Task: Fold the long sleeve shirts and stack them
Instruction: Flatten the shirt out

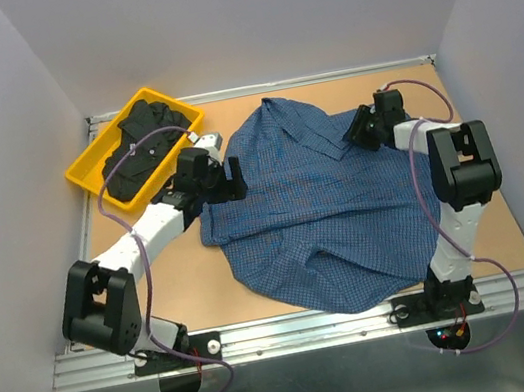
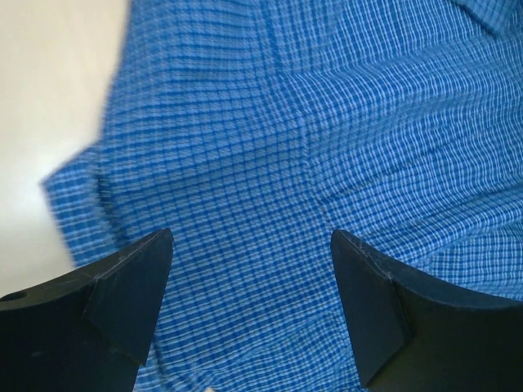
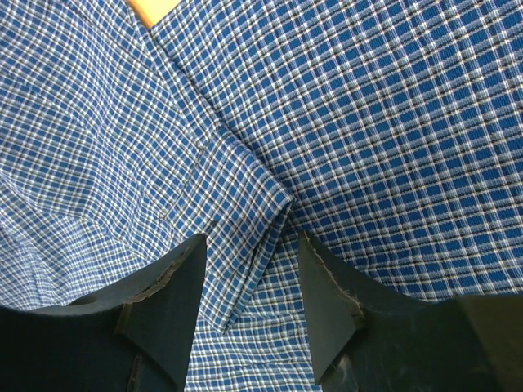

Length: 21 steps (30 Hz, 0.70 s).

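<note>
The blue checked long sleeve shirt (image 1: 317, 217) lies spread and rumpled across the middle of the table, collar at the far end. The black long sleeve shirt (image 1: 142, 151) is bundled in a yellow bin (image 1: 72, 174) at the far left. My left gripper (image 1: 234, 179) hovers over the blue shirt's left edge, its jaws wide open (image 2: 252, 245) above flat cloth (image 2: 286, 122). My right gripper (image 1: 360, 128) is low at the shirt's far right side. Its jaws (image 3: 252, 245) stand part open astride a folded cuff (image 3: 245, 204), with gaps showing beside the cloth.
Grey walls enclose the table on three sides. Bare tan tabletop (image 1: 504, 214) shows right of the shirt and at the near left (image 1: 186, 280). A metal rail (image 1: 305, 325) runs along the near edge by the arm bases.
</note>
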{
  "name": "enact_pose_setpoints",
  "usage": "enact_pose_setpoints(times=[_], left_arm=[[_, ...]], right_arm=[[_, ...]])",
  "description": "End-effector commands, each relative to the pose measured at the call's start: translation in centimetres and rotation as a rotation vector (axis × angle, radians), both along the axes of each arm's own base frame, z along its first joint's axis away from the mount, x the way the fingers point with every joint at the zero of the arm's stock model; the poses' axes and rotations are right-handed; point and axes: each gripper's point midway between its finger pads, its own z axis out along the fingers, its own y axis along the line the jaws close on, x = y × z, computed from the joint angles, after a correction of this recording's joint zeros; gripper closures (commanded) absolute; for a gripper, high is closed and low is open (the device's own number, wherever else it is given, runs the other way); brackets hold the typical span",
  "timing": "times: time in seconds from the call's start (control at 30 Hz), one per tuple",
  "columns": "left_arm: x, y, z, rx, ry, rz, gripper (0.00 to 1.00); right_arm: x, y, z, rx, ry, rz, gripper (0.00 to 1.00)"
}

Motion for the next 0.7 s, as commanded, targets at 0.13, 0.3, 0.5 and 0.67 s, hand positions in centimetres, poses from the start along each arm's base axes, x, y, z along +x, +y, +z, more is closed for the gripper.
enact_pose_setpoints(times=[0.13, 0.3, 0.5, 0.67], left_arm=[[0.6, -6.7, 0.6, -0.094, -0.025, -0.012, 0.10], [-0.8, -9.3, -4.1, -0.060, 0.065, -0.048, 0.10], [-3.6, -9.7, -8.4, -0.022, 0.170, -0.074, 0.10], [-6.0, -9.0, -9.8, -0.025, 0.244, -0.090, 0.11]], right_arm=[[3.5, 0.8, 2.4, 0.024, -0.107, 0.003, 0.46], [3.9, 0.9, 2.2, 0.025, -0.115, 0.019, 0.52], [4.4, 0.7, 2.5, -0.011, -0.140, 0.040, 0.79], [5.6, -0.3, 4.6, -0.108, -0.213, 0.060, 0.99]])
